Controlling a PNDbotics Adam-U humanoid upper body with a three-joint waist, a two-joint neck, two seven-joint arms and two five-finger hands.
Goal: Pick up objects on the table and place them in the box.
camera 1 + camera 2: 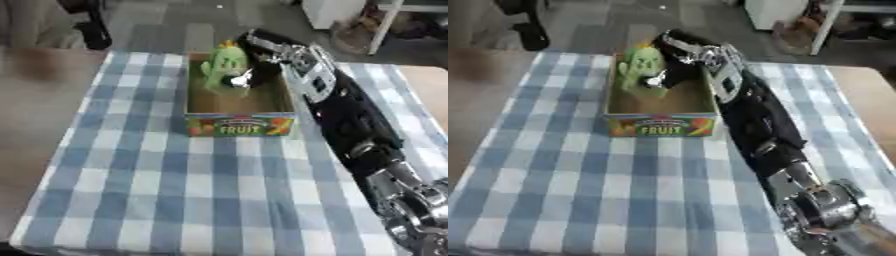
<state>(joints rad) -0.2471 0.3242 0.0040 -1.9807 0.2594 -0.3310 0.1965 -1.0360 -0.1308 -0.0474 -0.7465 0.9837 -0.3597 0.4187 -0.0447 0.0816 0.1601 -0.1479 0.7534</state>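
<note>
A green cactus-shaped plush toy (222,64) is held upright by my right hand over the far part of an open cardboard box (240,125) with a "FRUIT" label on its front wall. My right arm stretches from the lower right corner along the box's right side. My right hand (261,69) is over the box's far right part, fingers curled against the toy's right side. The near part of the box floor shows bare brown cardboard. My left hand shows in neither view.
The box sits on a blue-and-white checked cloth (175,190) that covers the middle of a brown table (35,100). Bare tabletop shows at the right too. Beyond the far edge are grey floor, a white cabinet (332,12) and a dark object (92,30).
</note>
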